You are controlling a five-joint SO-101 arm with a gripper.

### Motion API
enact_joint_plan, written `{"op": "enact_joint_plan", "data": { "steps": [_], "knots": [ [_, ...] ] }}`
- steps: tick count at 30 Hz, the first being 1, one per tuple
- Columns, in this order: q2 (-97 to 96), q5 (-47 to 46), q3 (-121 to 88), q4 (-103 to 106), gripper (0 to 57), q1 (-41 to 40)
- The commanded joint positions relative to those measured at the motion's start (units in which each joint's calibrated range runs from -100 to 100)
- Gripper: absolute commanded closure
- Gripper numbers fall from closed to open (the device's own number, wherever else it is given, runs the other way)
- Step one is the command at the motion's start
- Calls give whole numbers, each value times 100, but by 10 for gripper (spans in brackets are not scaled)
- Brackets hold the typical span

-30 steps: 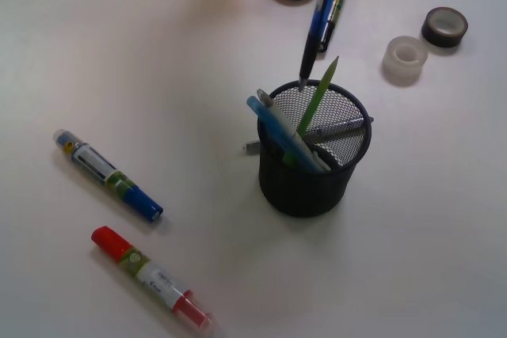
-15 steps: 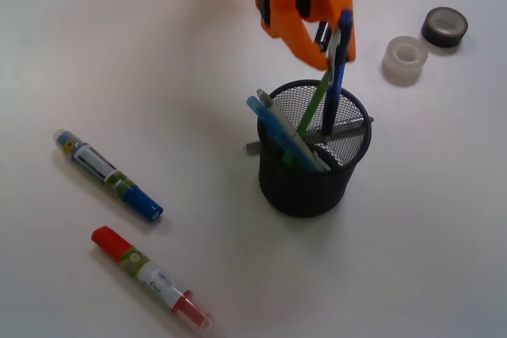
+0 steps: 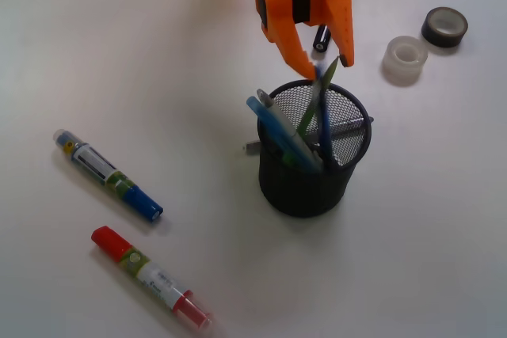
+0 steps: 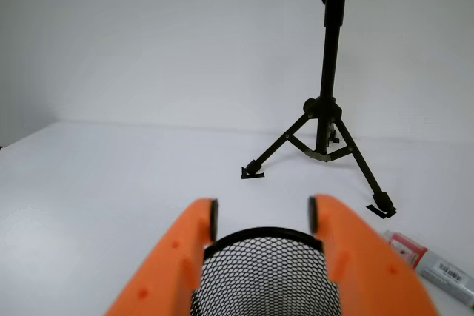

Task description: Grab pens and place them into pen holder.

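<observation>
Front view: the orange end effector (image 3: 326, 62) stood open just above the far rim of the black mesh pen holder (image 3: 313, 184), its two jaws spread and nothing between them. Half a second earlier it had clamped the dark blue pen (image 3: 323, 128) upright over the cup; that pen now rested inside the holder, released, which suggests the drop was complete. Its long axis ran steeply, tip down toward the cup floor and upper end leaning to the far rim beside the jaws. The lime green pen (image 3: 311, 112) leaned the same way, top toward the far side, while the light blue pen (image 3: 277, 128) slanted with its top over the left rim. A grey pen (image 3: 348, 127) lay more nearly level on the table behind the cup. On the surface (image 3: 198, 77), another pen with a dark end lay just behind the gripper; the blue-capped marker (image 3: 108, 175) and the red-capped marker (image 3: 150, 277) lay to the near left, and two tape rolls (image 3: 424, 41) sat to the far right. Wrist view: the jaws framed the holder's rim (image 4: 263, 236) with an empty gap between them, confirming the open state; a black tripod (image 4: 326, 109) stood beyond.
</observation>
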State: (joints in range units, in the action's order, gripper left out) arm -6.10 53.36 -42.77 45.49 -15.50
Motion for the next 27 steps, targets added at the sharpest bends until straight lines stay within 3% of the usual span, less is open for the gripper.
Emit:
{"op": "enact_joint_plan", "data": {
  "steps": [1,5,12,18,27],
  "knots": [
    [79,-122,490,-43,366,-1],
    [410,-654,1224,-1303,355,-1],
    [1600,-2501,3000,-5791,359,-203],
    [1897,-3648,3416,-7786,359,-659],
    [1030,-4000,3452,-9929,359,-1362]
  ]
}}
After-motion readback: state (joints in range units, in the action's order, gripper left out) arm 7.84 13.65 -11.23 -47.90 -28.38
